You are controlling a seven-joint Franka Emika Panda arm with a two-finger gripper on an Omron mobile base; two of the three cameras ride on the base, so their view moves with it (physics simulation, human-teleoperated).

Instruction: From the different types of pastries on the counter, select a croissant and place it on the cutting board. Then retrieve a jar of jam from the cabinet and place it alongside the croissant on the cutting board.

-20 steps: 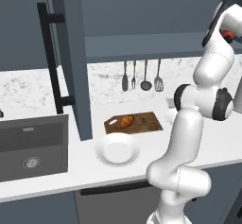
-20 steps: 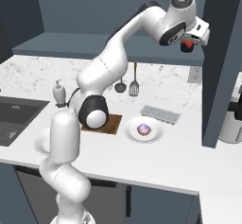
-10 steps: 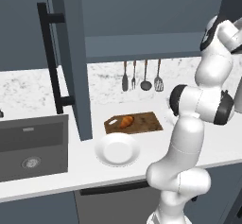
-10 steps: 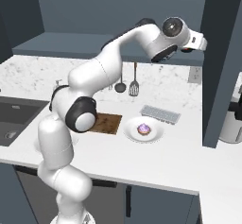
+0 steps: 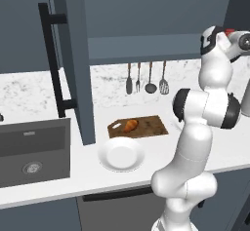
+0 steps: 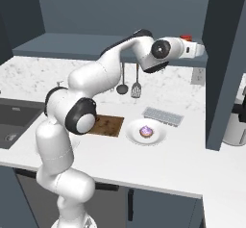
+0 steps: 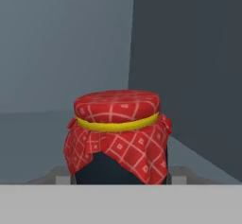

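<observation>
The small jar of jam with a red checked cloth cover and yellow band point(image 7: 117, 135) stands inside the dark slate-blue wall cabinet point(image 6: 226, 58), right ahead of the claw point(image 7: 120, 176), which is not yet closed on it. The small golden-orange croissant point(image 5: 131, 125) already lies on the flat dark-brown wooden cutting board point(image 5: 151, 126) on the white counter point(image 5: 68, 179), so the second step is in hand. Next, I think, the arm must grip the jar and draw it out of the cabinet without hitting the door, then lower it to a free part of the board beside the croissant.
</observation>
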